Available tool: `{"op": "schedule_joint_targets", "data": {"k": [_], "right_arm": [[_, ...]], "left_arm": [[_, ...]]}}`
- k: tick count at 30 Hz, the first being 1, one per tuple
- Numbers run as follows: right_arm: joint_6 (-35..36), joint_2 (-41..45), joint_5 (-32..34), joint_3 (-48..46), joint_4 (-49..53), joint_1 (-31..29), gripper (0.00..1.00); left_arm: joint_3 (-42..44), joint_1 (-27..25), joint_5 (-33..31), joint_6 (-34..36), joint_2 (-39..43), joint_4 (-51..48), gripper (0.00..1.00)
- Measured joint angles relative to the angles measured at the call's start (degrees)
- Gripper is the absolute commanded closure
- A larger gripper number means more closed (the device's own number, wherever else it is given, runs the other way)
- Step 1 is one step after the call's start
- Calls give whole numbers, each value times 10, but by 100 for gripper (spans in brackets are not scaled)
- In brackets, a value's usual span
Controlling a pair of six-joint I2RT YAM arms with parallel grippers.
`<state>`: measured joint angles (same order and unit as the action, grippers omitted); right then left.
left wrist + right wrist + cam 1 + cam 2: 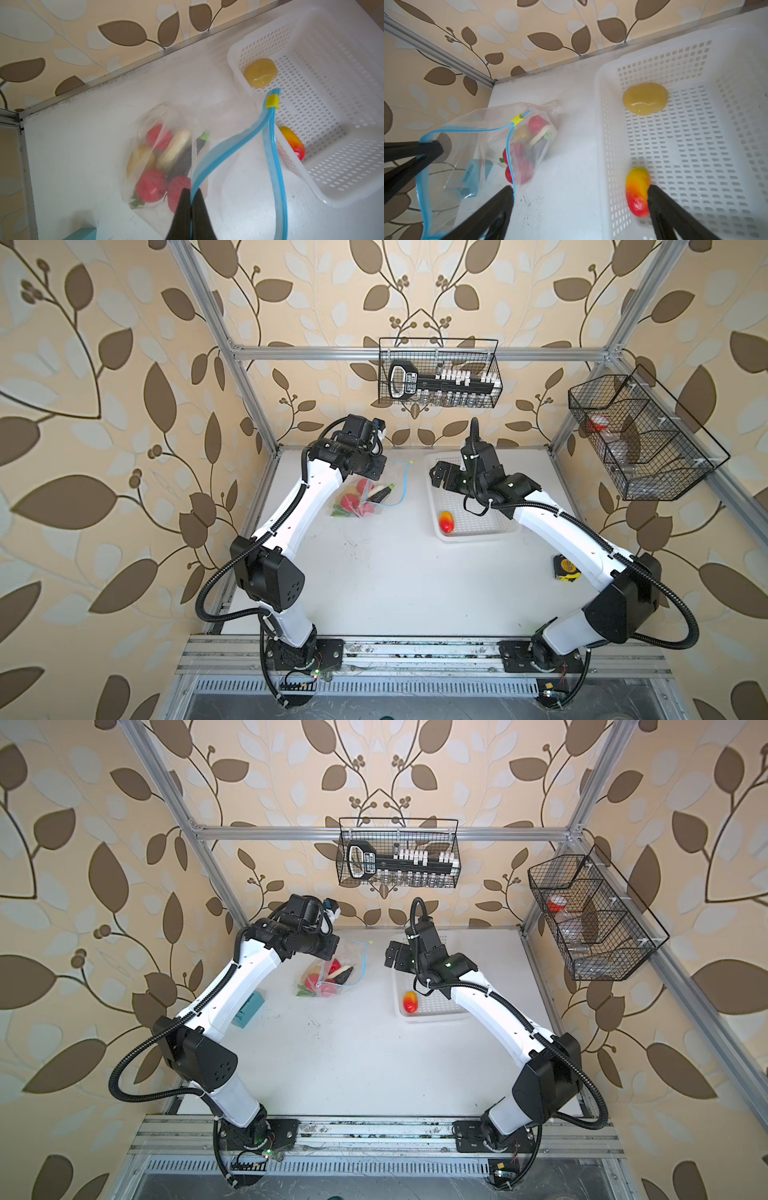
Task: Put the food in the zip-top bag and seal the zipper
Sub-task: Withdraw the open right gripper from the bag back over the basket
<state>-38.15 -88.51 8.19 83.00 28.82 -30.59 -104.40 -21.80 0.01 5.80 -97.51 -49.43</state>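
Left claw (pixel 191 191) was pinched shut on the zipper (pixel 228 143), lifting one lip of the zip-top bag (pixel 463 128) so that the mouth gaped up and toward 3 o'clock in both top views. The yellow slider (pixel 272 101) sat at the far end of the strip. The bag lay at roughly 11 o'clock on the worktop (pixel 374 572), with most of the food (pixel 150 185) inside it. Right claw (pixel 580 188) was spread fully and empty, hanging over the gap between the bag and the white basket (pixel 664 70), which sat at 1 o'clock. Two pieces lay in the basket: the mango (pixel 446 521) in its 7 o'clock corner and a potato (pixel 645 98), apparently near its 11 o'clock corner and hidden under the arm in the top views. The step in hand looked like fetching the mango, the closer piece. To do it well, the right claw would centre over the mango, straddle its narrow width and close gently, since the glossy rounded skin could slip out. One finger lay close to the free zipper strand, so the claw would need to move off without snagging it. The mango should be lifted clear of the basket wall before crossing and released low inside the mouth. The left claw's job was a high, steady hold.
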Motion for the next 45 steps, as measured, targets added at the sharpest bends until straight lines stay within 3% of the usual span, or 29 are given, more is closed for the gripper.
{"op": "schedule_joint_targets", "data": {"k": [15, 26, 45], "right_arm": [[12, 34, -28, -32, 29, 42, 0], [16, -24, -28, -30, 97, 45, 0], [42, -80, -47, -37, 132, 63, 0]], "left_arm": [[39, 0, -6, 12, 26, 10, 100], [87, 0, -14, 29, 61, 26, 100], [153, 0, -22, 18, 68, 57, 100]]}}
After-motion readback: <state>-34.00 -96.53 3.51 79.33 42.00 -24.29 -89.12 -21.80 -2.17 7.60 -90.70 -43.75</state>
